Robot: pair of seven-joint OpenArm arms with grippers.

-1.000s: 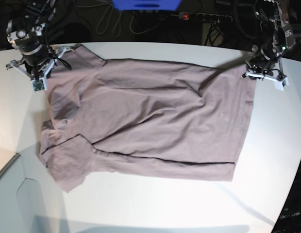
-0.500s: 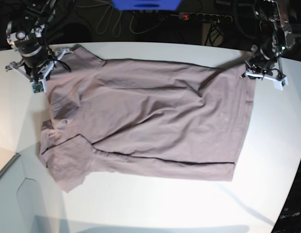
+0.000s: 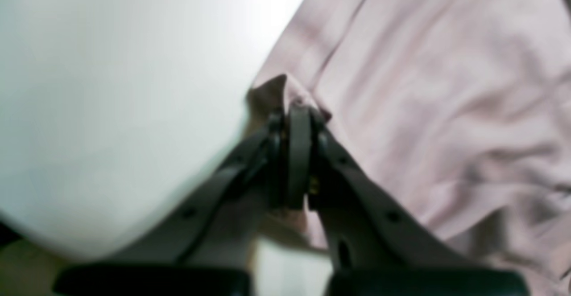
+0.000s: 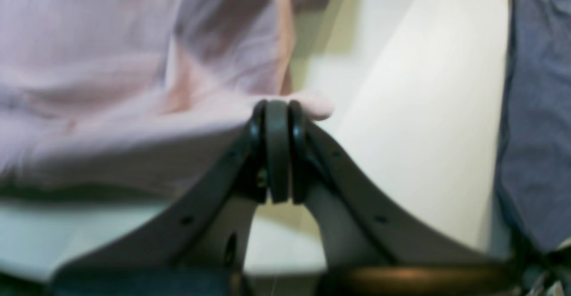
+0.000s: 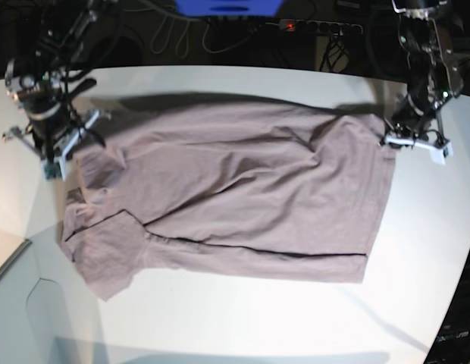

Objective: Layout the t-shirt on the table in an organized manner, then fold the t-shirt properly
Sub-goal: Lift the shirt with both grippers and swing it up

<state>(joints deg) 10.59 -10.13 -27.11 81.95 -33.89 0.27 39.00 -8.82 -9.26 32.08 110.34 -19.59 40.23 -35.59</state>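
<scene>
White table (image 5: 417, 250), curved edge; mauve t-shirt (image 5: 242, 197) spread flat across it, wrinkled

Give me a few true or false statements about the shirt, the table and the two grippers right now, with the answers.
1. Both grippers are shut on the t-shirt. True: the left gripper and the right gripper each pinch cloth at an edge.
2. The t-shirt is folded into a neat square. False: it lies spread out, wrinkled.
3. The table is white. True.
4. The t-shirt has a large printed logo. False: it is plain mauve.
5. The left gripper hangs far above the table. False: it is down at the shirt's edge.
</scene>
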